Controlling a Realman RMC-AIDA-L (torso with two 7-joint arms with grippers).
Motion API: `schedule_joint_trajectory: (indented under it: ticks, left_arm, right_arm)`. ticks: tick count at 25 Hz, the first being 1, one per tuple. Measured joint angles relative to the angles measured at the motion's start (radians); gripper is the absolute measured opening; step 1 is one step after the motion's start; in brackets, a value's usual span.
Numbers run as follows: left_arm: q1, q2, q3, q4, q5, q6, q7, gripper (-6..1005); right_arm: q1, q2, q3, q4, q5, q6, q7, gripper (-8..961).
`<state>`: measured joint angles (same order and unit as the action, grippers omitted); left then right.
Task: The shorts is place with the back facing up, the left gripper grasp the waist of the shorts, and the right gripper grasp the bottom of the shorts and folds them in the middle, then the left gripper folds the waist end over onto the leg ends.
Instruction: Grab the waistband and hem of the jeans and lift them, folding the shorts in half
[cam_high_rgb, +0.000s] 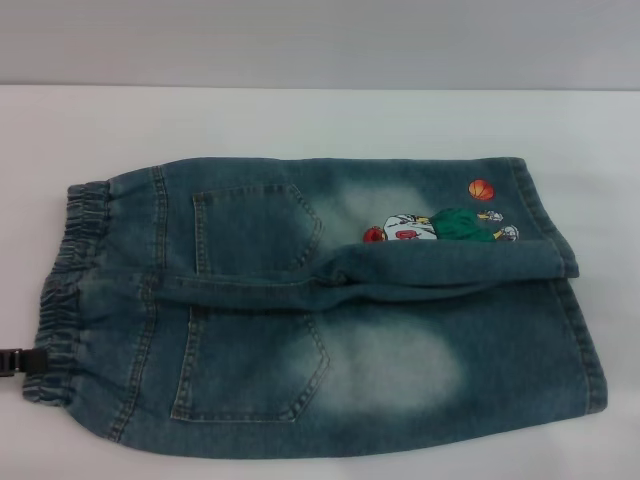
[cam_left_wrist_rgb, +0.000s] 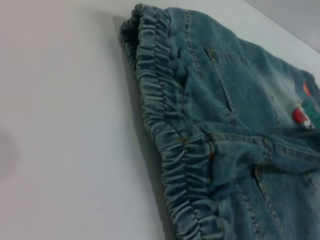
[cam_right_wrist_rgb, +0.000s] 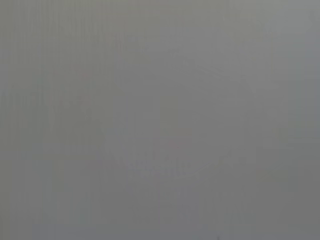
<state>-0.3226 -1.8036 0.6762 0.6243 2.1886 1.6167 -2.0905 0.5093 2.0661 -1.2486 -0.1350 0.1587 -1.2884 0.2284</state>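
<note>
My right wrist view gives me only flat grey, so the right pincer is out of sight. Of the left pincer I see just a dark tip at the waistband; I cannot tell whether it grips. The denim shorts lie on the white worktop, back pockets up, one leg folded over showing a cartoon patch.
</note>
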Motion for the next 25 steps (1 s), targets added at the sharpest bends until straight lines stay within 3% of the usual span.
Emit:
schedule_joint_trajectory:
  ticks: [16,25]
  left_arm:
    - [-0.004,-0.008,0.002,0.0,0.03,0.002,-0.006,830]
    - [-0.014,-0.024,-0.001,0.001,0.05,0.02,-0.012,830]
  right_arm:
    - [0.001,0.0,-0.007,0.001,-0.002,0.0,0.0,534]
    - [0.0,0.0,-0.008,0.002,-0.002,0.0,0.0,533]
